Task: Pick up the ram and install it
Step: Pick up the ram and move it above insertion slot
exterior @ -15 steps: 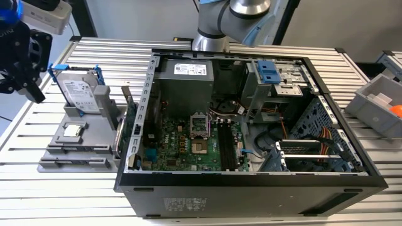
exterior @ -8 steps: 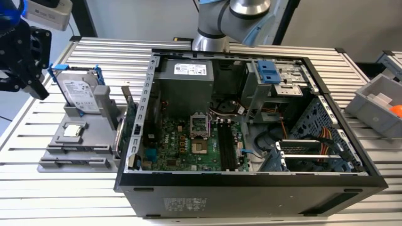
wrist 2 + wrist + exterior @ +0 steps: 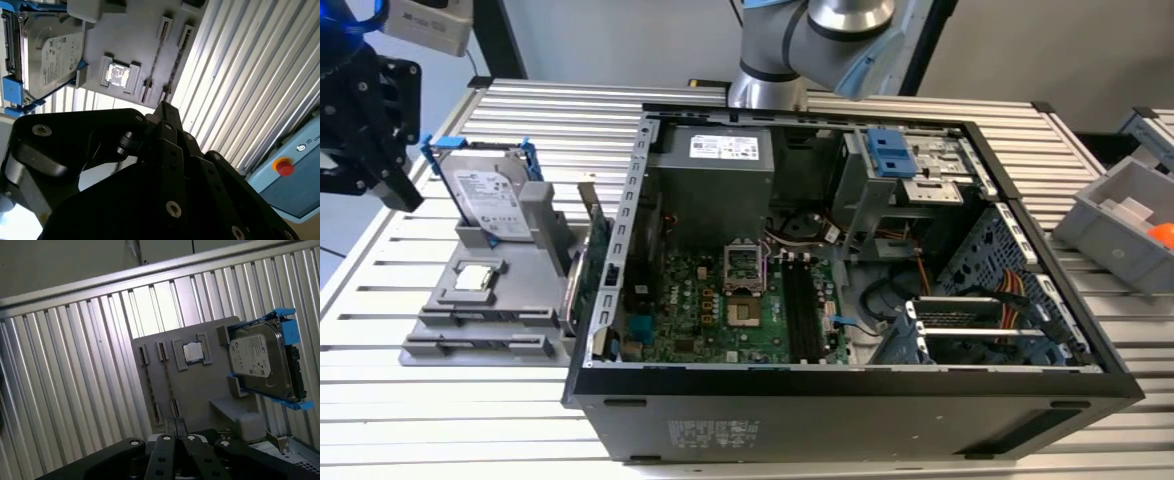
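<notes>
Fingers (image 3: 165, 455) are sitting pressed together, empty, near the holder (image 3: 200, 390). Two rams (image 3: 150, 387), seen edge-on, are standing in its slots beside one chip (image 3: 193, 352) and one drive (image 3: 255, 360). The exterior view is showing one open case (image 3: 854, 400) at the holder's three o'clock.

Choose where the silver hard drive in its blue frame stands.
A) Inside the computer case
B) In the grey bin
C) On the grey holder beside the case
C: the hard drive stands upright on the grey holder, outside the open computer case.
</notes>
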